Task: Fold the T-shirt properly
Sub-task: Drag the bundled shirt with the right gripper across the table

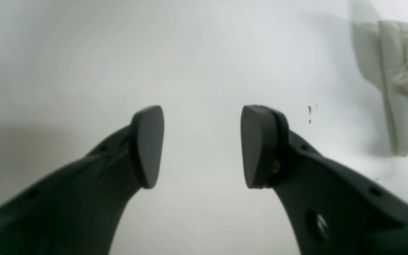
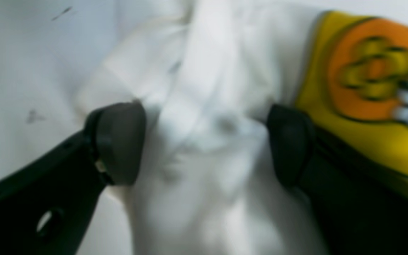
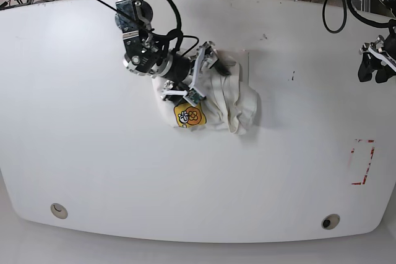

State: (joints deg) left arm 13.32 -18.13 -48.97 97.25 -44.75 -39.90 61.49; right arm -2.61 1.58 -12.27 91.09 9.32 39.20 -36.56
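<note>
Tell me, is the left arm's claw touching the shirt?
Apart. In the left wrist view the left gripper hangs open over bare table, with the shirt well off to one side; the base view shows the same wide gap.

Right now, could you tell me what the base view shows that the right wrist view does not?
Only the base view shows the whole white table, the left gripper idle at its far edge, the red marks on the table, and the T-shirt as one crumpled heap.

Only the right wrist view shows the right gripper close up, jaws open astride a ridge of white cloth.

Both show the T-shirt's yellow-orange graphic beside the right gripper.
</note>
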